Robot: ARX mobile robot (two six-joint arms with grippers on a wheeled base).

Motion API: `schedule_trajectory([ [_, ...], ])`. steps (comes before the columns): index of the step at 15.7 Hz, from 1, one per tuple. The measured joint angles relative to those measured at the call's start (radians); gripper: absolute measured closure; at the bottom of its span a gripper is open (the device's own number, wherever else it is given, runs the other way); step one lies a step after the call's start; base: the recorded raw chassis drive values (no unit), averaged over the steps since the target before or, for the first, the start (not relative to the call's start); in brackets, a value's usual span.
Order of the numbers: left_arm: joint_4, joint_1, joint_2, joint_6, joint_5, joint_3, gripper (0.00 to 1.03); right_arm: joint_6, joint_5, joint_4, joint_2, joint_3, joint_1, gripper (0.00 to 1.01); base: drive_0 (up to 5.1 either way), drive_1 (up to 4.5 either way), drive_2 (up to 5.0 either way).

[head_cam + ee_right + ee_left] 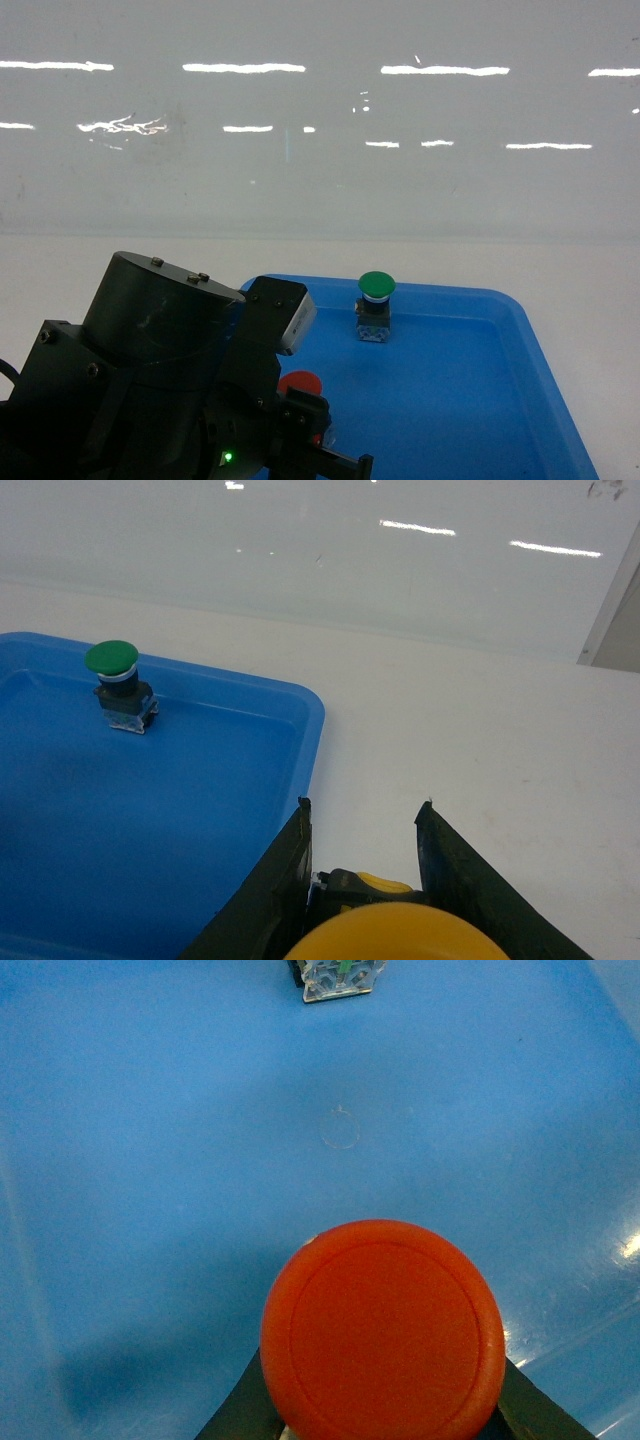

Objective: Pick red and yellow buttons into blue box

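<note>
The red button [383, 1330] fills the bottom of the left wrist view, its round cap facing the camera. My left gripper [385, 1415] is shut on it, black fingers [235, 1415] showing on both sides, above the floor of the blue box [150, 1160]. In the head view the red cap [300, 383] peeks out beside my left arm, over the box [520, 310]. The yellow button [390, 935] sits between the fingers of my right gripper [364, 825], which is shut on its base. That gripper hangs over the white table just right of the box rim [312, 720].
A green-capped button [376, 300] stands upright at the back of the blue box; it also shows in the right wrist view [115, 685], and its clear base [340, 978] in the left wrist view. A white wall rises behind the white table [500, 740].
</note>
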Motion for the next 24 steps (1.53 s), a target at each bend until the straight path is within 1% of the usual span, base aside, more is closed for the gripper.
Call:
schedule_trajectory([
  [2, -0.014, -0.004, -0.014, 0.000, -0.009, -0.006, 0.79, 0.000, 0.000, 0.000, 0.000, 0.000, 0.000, 0.72, 0.0, 0.00, 0.0],
  [4, -0.024, -0.007, -0.070, 0.011, -0.035, -0.017, 0.79, 0.000, 0.000, 0.000, 0.000, 0.000, 0.000, 0.72, 0.0, 0.00, 0.0],
  [5, -0.010, 0.000, -0.113, 0.032, -0.069, -0.018, 0.79, 0.000, 0.000, 0.000, 0.000, 0.000, 0.000, 0.72, 0.0, 0.00, 0.0],
  [6, -0.004, 0.021, -0.159, 0.057, -0.108, -0.018, 0.79, 0.000, 0.000, 0.000, 0.000, 0.000, 0.000, 0.72, 0.0, 0.00, 0.0],
  [9, 0.034, 0.081, -0.213, 0.129, -0.193, -0.021, 0.79, 0.000, 0.000, 0.000, 0.000, 0.000, 0.000, 0.72, 0.0, 0.00, 0.0],
  [10, 0.042, 0.108, -0.234, 0.148, -0.211, -0.023, 0.79, 0.000, 0.000, 0.000, 0.000, 0.000, 0.000, 0.72, 0.0, 0.00, 0.0],
  [11, 0.054, 0.150, -0.270, 0.159, -0.232, -0.034, 0.79, 0.000, 0.000, 0.000, 0.000, 0.000, 0.000, 0.72, 0.0, 0.00, 0.0],
  [12, 0.077, 0.211, -0.332, 0.173, -0.233, -0.062, 0.79, 0.000, 0.000, 0.000, 0.000, 0.000, 0.000, 0.72, 0.0, 0.00, 0.0],
  [14, 0.133, 0.311, -0.441, 0.200, -0.256, -0.138, 0.79, 0.000, 0.000, 0.000, 0.000, 0.000, 0.000, 0.72, 0.0, 0.00, 0.0],
  [15, 0.136, 0.370, -0.497, 0.211, -0.261, -0.180, 0.79, 0.000, 0.000, 0.000, 0.000, 0.000, 0.000, 0.72, 0.0, 0.00, 0.0],
  [17, 0.119, 0.419, -0.574, 0.211, -0.248, -0.232, 0.79, 0.000, 0.000, 0.000, 0.000, 0.000, 0.000, 0.72, 0.0, 0.00, 0.0],
  [18, 0.124, 0.431, -0.623, 0.210, -0.248, -0.261, 0.79, 0.000, 0.000, 0.000, 0.000, 0.000, 0.000, 0.72, 0.0, 0.00, 0.0],
  [19, 0.092, 0.433, -0.685, 0.203, -0.236, -0.281, 0.79, 0.000, 0.000, 0.000, 0.000, 0.000, 0.000, 0.72, 0.0, 0.00, 0.0],
  [20, 0.062, 0.422, -0.770, 0.197, -0.229, -0.315, 0.79, 0.000, 0.000, 0.000, 0.000, 0.000, 0.000, 0.72, 0.0, 0.00, 0.0],
  [22, -0.038, 0.370, -0.926, 0.155, -0.233, -0.360, 0.79, 0.000, 0.000, 0.000, 0.000, 0.000, 0.000, 0.72, 0.0, 0.00, 0.0],
  [23, -0.058, 0.345, -0.971, 0.148, -0.250, -0.372, 0.79, 0.000, 0.000, 0.000, 0.000, 0.000, 0.000, 0.72, 0.0, 0.00, 0.0],
  [24, -0.088, 0.320, -1.012, 0.148, -0.254, -0.376, 0.79, 0.000, 0.000, 0.000, 0.000, 0.000, 0.000, 0.72, 0.0, 0.00, 0.0],
])
